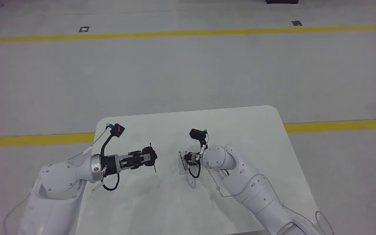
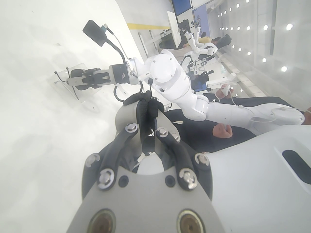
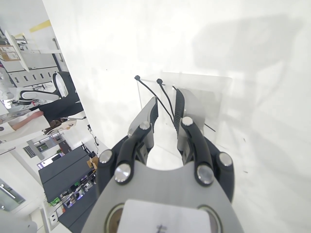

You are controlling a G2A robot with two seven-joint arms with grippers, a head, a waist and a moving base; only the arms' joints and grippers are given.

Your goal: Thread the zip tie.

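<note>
**Ties partly lost from sight**

From above, the zip tie (image 1: 154,168) at the left gripper (image 1: 152,157) was a hair-thin line, its head too small to tell. In the left wrist view, the point where it was gripped was buried among the black pads (image 2: 142,112). One stand tie (image 3: 210,128) ran behind a finger (image 3: 179,105) of the right gripper (image 3: 167,96). The clear stand (image 3: 209,90) had faint edges.

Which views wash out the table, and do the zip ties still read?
Right wrist view: table nearly pure white, clear stand faint at its edges, black zip ties crisp. Left wrist view: table equally washed out, its edge bowed by the lens, stand barely visible. Top view: even exposure, but the zip tie in the left gripper is a mere sliver.
</note>
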